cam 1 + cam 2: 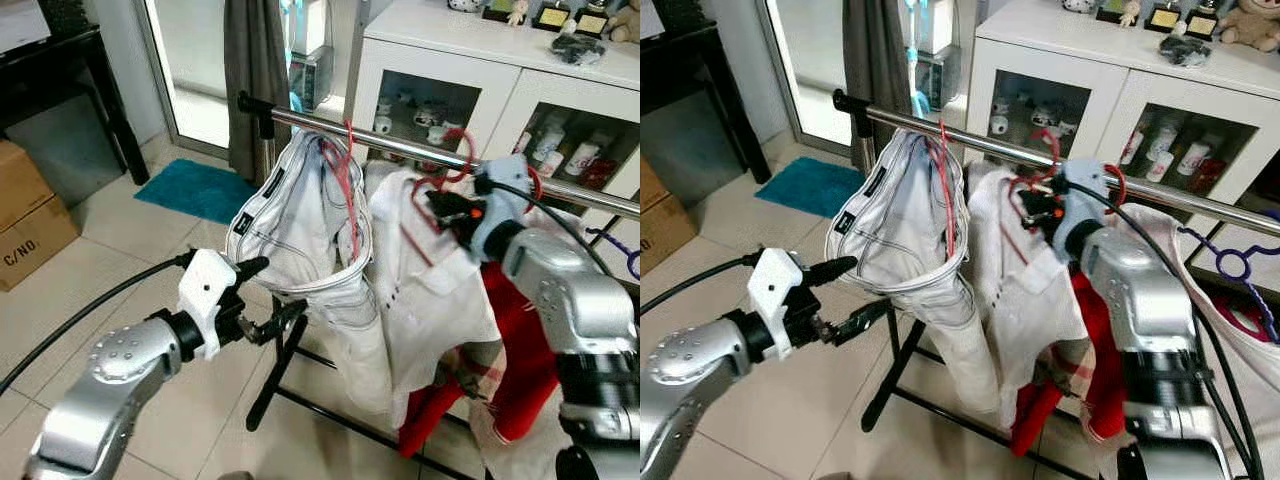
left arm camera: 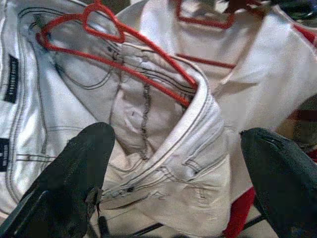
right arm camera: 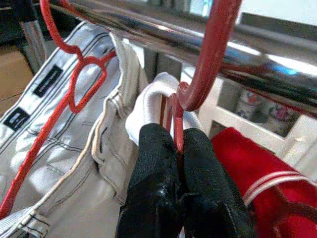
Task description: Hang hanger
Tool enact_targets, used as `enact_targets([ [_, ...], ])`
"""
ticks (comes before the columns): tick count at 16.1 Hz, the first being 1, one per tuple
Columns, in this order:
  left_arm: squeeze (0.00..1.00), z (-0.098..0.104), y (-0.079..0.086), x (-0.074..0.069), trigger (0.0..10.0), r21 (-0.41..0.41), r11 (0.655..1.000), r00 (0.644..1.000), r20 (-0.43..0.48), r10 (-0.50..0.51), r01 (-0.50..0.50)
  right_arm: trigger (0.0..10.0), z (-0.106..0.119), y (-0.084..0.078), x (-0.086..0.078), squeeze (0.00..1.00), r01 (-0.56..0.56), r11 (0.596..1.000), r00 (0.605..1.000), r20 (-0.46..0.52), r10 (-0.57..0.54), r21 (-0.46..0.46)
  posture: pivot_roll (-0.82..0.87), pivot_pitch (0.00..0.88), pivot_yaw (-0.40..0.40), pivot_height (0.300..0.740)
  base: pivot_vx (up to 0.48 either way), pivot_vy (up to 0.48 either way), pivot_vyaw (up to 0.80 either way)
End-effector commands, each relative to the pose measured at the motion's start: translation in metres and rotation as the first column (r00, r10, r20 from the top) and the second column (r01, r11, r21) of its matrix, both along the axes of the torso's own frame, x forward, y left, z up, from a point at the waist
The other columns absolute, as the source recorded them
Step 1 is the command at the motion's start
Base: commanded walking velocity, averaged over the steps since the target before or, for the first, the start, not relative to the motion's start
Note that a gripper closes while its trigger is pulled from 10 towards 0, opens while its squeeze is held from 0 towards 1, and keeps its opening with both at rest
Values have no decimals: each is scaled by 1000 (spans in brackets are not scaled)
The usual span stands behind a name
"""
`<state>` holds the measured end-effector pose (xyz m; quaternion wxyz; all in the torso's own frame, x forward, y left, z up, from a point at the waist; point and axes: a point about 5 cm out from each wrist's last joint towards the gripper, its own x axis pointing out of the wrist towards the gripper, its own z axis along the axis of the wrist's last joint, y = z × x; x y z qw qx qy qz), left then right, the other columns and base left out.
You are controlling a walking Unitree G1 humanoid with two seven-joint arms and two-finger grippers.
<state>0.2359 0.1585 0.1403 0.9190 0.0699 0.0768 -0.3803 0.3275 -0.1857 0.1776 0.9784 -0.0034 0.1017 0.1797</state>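
Observation:
A chrome rail (image 1: 420, 145) runs across the rack. White jeans (image 1: 300, 225) hang from it on a red hanger (image 2: 114, 54). Beside them a white shirt (image 1: 420, 280) hangs on a second red hanger (image 3: 210, 54) whose hook curls over the rail. My right gripper (image 3: 179, 163) is shut on this hanger's neck just under the hook, close below the rail. My left gripper (image 1: 270, 295) stands open at the jeans' lower waistband, fingers (image 2: 74, 168) spread just short of the cloth without pinching it.
A red garment (image 1: 520, 370) hangs under the shirt. A purple hanger (image 1: 1235, 265) sits further right on the rail. Behind stand a white glass-door cabinet (image 1: 500, 80), a grey curtain (image 1: 255, 70), a teal mat (image 1: 195, 190) and cardboard boxes (image 1: 30, 220) at left.

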Motion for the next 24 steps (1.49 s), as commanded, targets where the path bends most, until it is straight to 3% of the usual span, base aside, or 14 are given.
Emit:
enact_targets([
  [1, 451, 1, -2, 2, 10000, 8, 1000, 1000, 20, 14, -14, 0, 10, -4, -5, 0, 19, 1000, 999, 35, -20, 9, -1, 0, -30, 740, 0, 0, 0],
  [6, 455, -10, -6, 2, 10000, -27, 998, 998, -19, 58, -59, 0, -13, 9, -41, 0, 23, 1000, 1000, -20, -23, 20, -13, 0, -32, 740, 0, 0, 0],
  [9, 451, -16, -9, -1, 10000, -42, 997, 997, -35, 69, -71, 0, -30, 25, -57, 0, 50, 992, 998, -46, -45, 112, -18, 0, -38, 740, 0, 0, 0],
  [11, 443, -19, -7, -3, 10000, -53, 995, 995, -45, 84, -86, 0, -38, 31, -65, 0, 65, 991, 997, -56, -59, 121, -23, 0, -39, 740, 0, 0, 0],
  [14, 447, -21, -5, -4, 10000, -64, 992, 993, -51, 106, -109, 0, -52, 34, -73, 0, 84, 989, 995, -64, -77, 118, -24, 0, -46, 740, 0, 0, 0],
  [16, 451, -22, -4, -4, 10000, -66, 991, 992, -51, 116, -119, 0, -59, 35, -77, 0, 84, 985, 991, -121, -66, 150, -20, 0, -58, 740, -126, 0, 0],
  [24, 451, -23, -5, -5, 10000, -64, 991, 992, -55, 116, -119, 0, -62, 36, -79, 0, 114, 979, 989, -112, -96, 168, -24, 0, -48, 740, -264, 0, 0],
])
